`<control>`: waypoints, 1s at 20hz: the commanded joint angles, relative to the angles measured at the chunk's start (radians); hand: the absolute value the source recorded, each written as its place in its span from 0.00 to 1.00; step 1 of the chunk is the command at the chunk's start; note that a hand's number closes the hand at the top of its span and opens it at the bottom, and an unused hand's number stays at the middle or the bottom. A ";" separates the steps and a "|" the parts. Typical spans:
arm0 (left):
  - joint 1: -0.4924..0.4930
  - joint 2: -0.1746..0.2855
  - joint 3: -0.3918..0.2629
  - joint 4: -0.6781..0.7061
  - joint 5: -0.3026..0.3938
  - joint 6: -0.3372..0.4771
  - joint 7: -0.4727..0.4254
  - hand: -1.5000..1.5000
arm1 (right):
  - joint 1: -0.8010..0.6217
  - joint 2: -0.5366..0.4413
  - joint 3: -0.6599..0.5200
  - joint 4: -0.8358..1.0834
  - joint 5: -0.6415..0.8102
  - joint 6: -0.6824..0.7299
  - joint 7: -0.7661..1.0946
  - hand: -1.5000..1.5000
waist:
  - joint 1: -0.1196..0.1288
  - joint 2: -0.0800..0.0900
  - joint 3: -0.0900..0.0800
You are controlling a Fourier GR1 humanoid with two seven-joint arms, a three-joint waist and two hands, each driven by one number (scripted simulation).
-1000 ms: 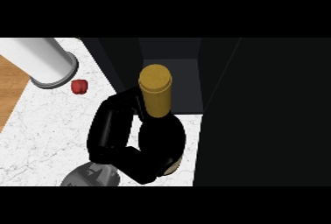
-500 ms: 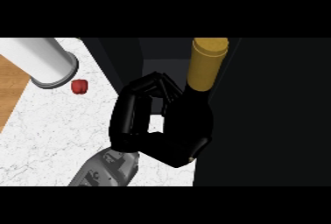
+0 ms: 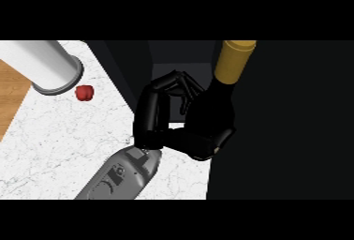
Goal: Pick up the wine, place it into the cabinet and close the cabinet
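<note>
1. The left hand (image 3: 207,122) is clamping its fingers (image 3: 162,93) round the wine (image 3: 233,61).
2. The wine is sitting just right of the fingers, long axis pointing far, at the cabinet (image 3: 290,117) mouth.

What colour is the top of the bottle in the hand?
The bottle's top is golden yellow, seen best in the head view.

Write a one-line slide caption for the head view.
Black hand curled round the gold-topped wine bottle, holding it at the dark cabinet beside the white marble counter.
</note>
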 commanded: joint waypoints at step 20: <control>0.003 0.003 0.046 0.300 0.090 -0.009 -0.273 1.00 | -0.022 -0.023 -0.073 -0.127 -0.120 -0.014 0.112 0.00 | 0.004 -0.001 0.000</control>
